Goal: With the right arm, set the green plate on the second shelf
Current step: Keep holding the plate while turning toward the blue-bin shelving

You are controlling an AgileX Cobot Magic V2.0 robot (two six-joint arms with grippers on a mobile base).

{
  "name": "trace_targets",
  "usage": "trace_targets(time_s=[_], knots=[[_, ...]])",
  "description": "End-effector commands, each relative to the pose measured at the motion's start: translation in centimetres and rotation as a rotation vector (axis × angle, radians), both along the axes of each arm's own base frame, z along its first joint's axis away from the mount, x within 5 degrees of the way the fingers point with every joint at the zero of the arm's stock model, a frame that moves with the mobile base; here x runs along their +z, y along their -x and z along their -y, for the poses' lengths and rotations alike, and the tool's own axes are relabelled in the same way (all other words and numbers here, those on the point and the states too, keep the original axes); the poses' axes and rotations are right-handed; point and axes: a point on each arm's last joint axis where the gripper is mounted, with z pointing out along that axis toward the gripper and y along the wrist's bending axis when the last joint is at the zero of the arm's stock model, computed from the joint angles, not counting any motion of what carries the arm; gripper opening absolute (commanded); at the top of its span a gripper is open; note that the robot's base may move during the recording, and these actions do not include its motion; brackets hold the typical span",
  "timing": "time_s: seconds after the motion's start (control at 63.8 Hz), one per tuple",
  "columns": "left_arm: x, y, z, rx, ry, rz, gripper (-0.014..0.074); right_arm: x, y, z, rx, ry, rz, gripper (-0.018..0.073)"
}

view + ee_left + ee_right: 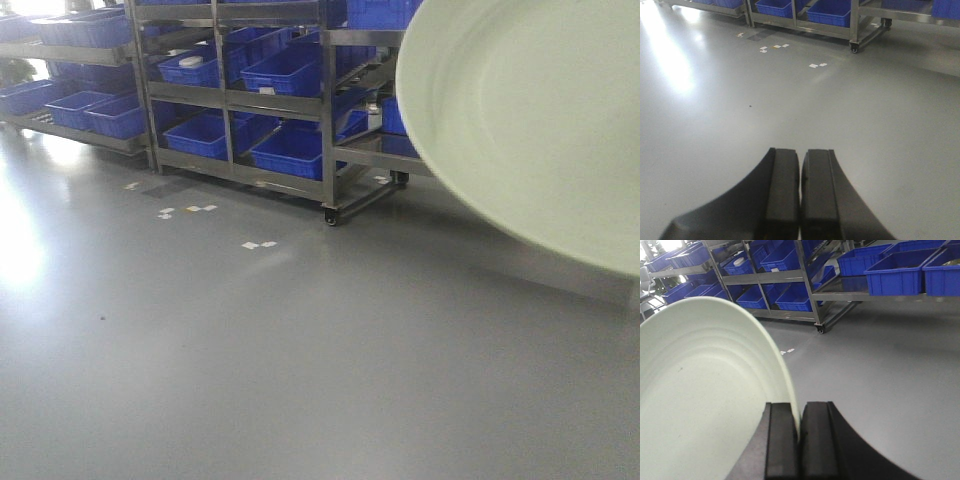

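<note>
Right jaws are closed to a thin slit, and the rim of the green plate [705, 405] is pinched between the two black pads [782, 440]. The plate is held on edge and tilted, and it spreads out left of the jaws and up ahead of them. Its ringed, concave face is turned toward the right wrist camera. In the front view the same plate [530, 120] is seen filling the upper right corner, carried in the air above the floor.

Left jaws are pressed fully together, pad against pad [782, 190], and nothing is gripped between them. Only bare floor is seen below and ahead of them.

A glossy grey floor [865, 115] is seen out from both jaws. A few white paper scraps [817, 65] are scattered on it, well ahead of the left jaws. Beyond the scraps a steel shelving rack [325, 120] is stood on a black caster [854, 48]. Its tiers are loaded with blue bins [285, 150]. Ahead and right of the right jaws, more blue bins [895, 272] are set on a low steel shelf [840, 294].
</note>
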Motion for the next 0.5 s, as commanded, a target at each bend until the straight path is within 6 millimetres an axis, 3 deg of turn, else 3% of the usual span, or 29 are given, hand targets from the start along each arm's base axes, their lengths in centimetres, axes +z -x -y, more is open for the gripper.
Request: trace_targets(time_s=[0.0, 0.486], knots=[[-0.76, -0.09, 0.15, -0.017, 0.006, 0.040, 0.0125, 1.98, -0.05, 0.31, -0.034, -0.013, 0.129, 0.0055], [-0.76, -0.09, 0.15, -0.017, 0.006, 0.040, 0.0125, 1.98, -0.05, 0.31, -0.034, -0.013, 0.129, 0.0055]])
